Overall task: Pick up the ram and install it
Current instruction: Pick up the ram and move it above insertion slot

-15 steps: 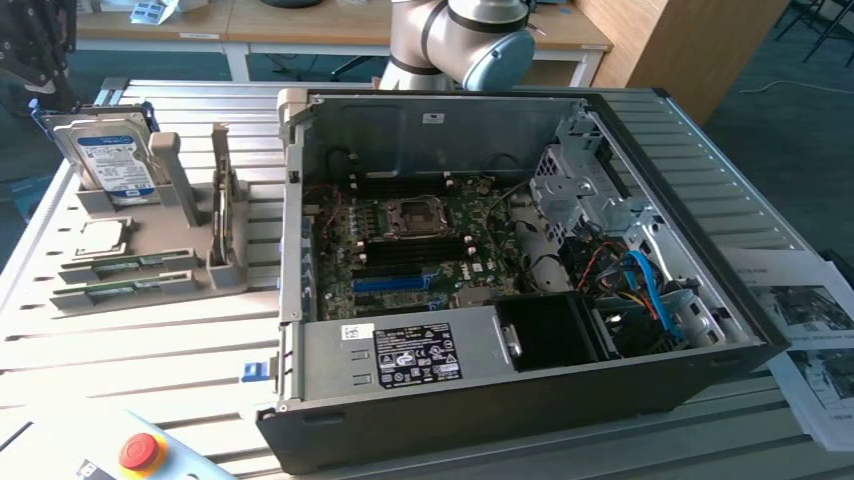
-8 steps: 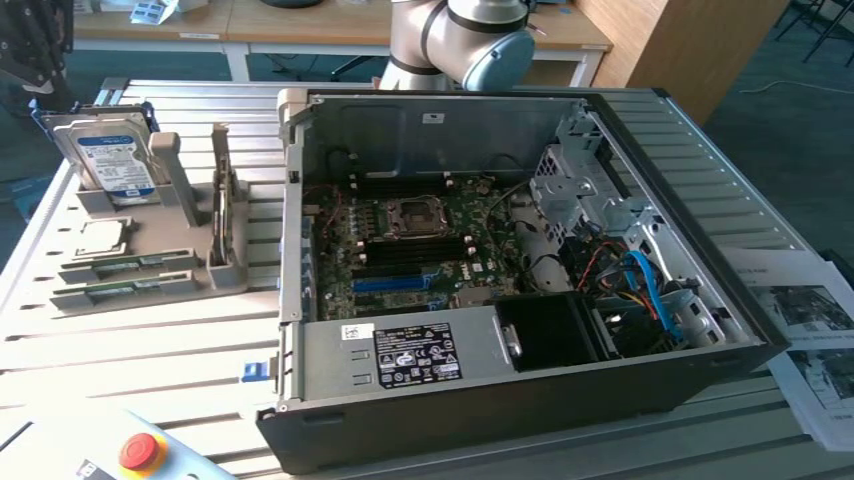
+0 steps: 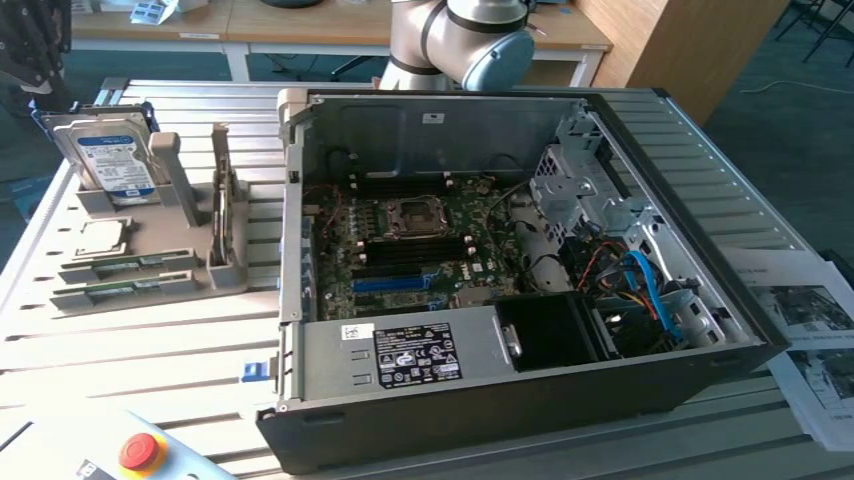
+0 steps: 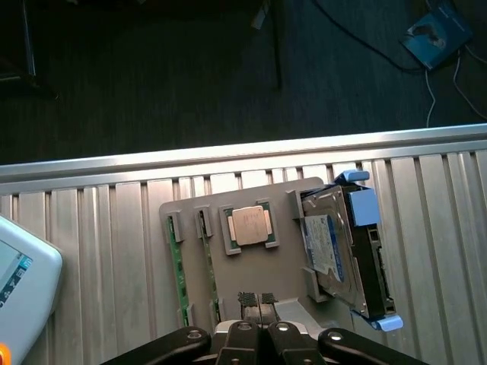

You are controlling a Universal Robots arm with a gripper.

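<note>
Your claw [image 4: 257,299] hangs pinched shut and empty over the gray holder [image 4: 283,255] on the slatted counter [image 4: 91,228]. In the holder's slots you have the ram [image 4: 176,262], a second stick [image 4: 208,262] just beside it, then the CPU chip [image 4: 249,226] and the hard drive [image 4: 335,251]. The open computer case [image 3: 534,400] stands near the holder, on the exterior view's right, and a pendant [image 3: 134,450] with a red button lies on the counter.

Ribbed silver aluminium table top [image 3: 160,340].
- Exterior view's left: grey plastic parts holder [image 3: 180,280], flat on the ribs.
- Just beside it, to the exterior view's right: black open-sided desktop computer case [image 3: 534,405], lying on its side.
- Right of the case: printed paper sheets [image 3: 807,320].
- Well apart from the holder, at the table's edge: white control pendant with a round red button [image 3: 134,450].
</note>
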